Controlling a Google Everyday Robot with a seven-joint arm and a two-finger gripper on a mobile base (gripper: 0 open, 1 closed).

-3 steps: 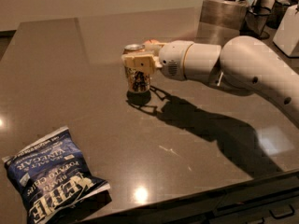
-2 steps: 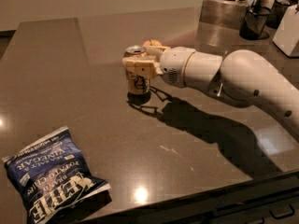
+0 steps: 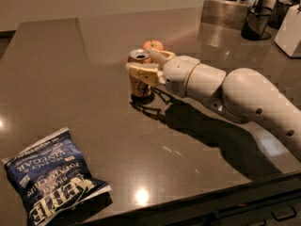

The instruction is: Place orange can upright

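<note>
Tool releasing orange can, upright on table

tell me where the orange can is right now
Mid camera view, the slim pale orange drink can stands upright on the dark table, between the opening jaws of the cream gripper, just in front of the round orange-red apple.
</note>
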